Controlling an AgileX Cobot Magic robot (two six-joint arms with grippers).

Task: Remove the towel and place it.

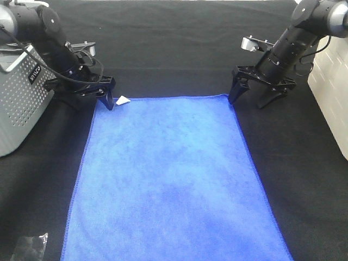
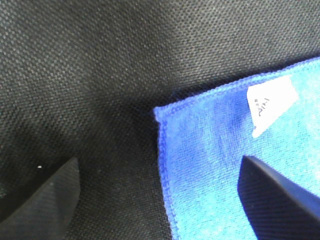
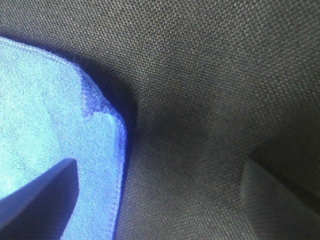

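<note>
While both arms hang low at the far hem, the left pincer (image 1: pixel 92 100) is spread wide and holding nothing. In its wrist view one finger (image 2: pixel 280 200) sits over blue pile and the other over bare black cloth, so the towel's corner lies right between the jaws. Same story for the right pincer (image 1: pixel 247 100): wide apart, empty, straddling the opposite far corner, where the hem looks slightly curled up.

Out from there, the towel (image 1: pixel 174 179) lies flat on the counter (image 1: pixel 174 43), its long axis running away from both pincers toward the near side, its short far hem spanning the gap between them. The white tag (image 1: pixel 123 100) sits just inside the left pincer's corner. Neither arm is nearer, each has its own corner, so this looks like a two-handed pinch about to come: drop, close, lift together.

For room, the far side beyond the towel's hem is bare black cloth. A grey perforated box (image 1: pixel 22 103) stands just beside the towel's left edge behind the left arm, something pale (image 1: pixel 331 109) sits off the right edge, and a crumpled clear scrap (image 1: pixel 30 247) lies near the towel's near-left corner
</note>
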